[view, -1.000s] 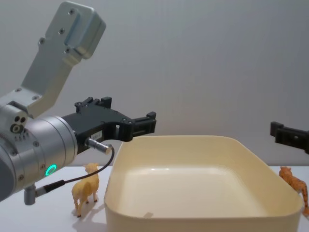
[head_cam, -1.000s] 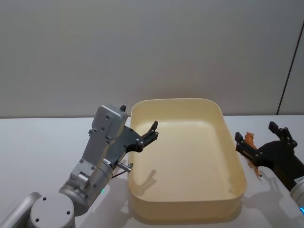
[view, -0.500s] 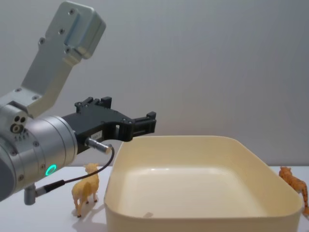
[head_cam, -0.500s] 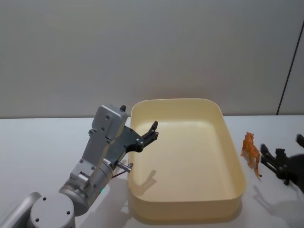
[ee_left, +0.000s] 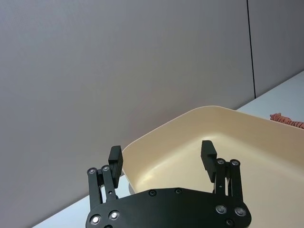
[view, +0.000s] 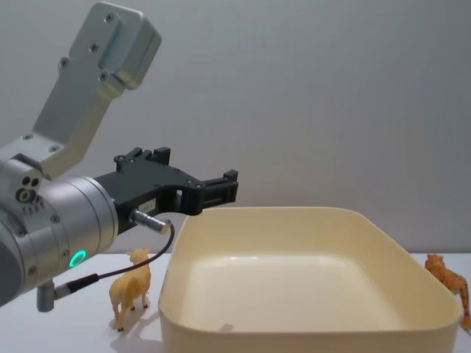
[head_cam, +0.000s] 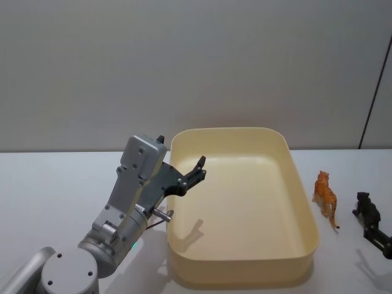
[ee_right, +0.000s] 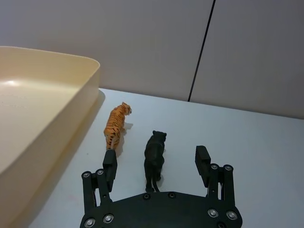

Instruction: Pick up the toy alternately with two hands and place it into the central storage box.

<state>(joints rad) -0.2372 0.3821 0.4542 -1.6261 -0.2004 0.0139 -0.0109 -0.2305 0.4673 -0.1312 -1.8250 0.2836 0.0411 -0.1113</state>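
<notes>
Three toy animals, all upright on the white counter (head_cam: 49, 184), all outside the central storage box (head_cam: 228, 130). One orange tiger (head_cam: 325, 197) just beside the box's right wall, apart from it. One black panther (head_cam: 366, 210) farther right of the box, just beside the tiger. One pale yellow sheep (view: 131, 287) near the box's left wall, in the chest view partly crossed by the left arm's black cable (view: 96, 279). One box only, cream-yellow, rounded at the corners, in the middle of the counter.

Two end effectors, both released and grasping nothing. Right end effector (ee_right: 156, 159) low over the counter to the right of the box, fingers (ee_right: 202, 156) spread to either side of the panther, a gap on each side, no contact. Left end effector (ee_left: 161, 157) raised over the box's left rim, fingers wide apart, pointing inward across the box. One silver wrist (view: 51, 228) behind it, left of the box, with one green ring light (view: 76, 258).
</notes>
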